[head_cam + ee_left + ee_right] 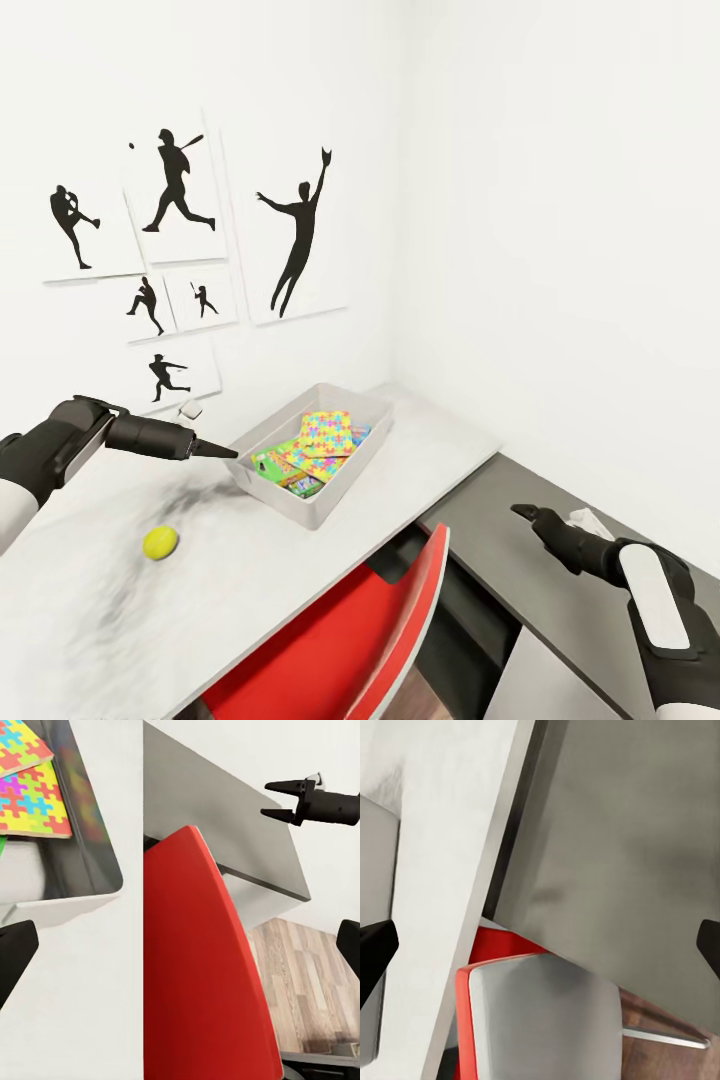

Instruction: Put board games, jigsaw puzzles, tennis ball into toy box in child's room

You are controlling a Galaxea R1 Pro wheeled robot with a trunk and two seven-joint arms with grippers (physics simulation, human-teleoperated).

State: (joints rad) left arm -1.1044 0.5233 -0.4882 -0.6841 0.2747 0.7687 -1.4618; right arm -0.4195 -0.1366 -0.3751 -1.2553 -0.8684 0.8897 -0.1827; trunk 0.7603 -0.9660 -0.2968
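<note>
The light grey toy box point(268, 497) stands on the white table point(430, 440) near the wall corner. Two jigsaw puzzles point(325, 432) lie in it on top of board games point(278, 467), one of them green. The puzzles point(30, 787) and the box wall point(82, 847) also show in the left wrist view. The tennis ball point(160, 542) rests on the table, left of the box and nearer to me. My left gripper point(215, 450) hovers open just left of the box, above and beyond the ball. My right gripper point(525, 513) is open and empty over the dark side desk. The bed is out of view.
A red chair point(340, 640) is tucked under the table's front edge. The lower dark grey side desk point(520, 570) runs along the right wall, with nothing on it. Baseball silhouette pictures point(300, 230) hang on the wall behind.
</note>
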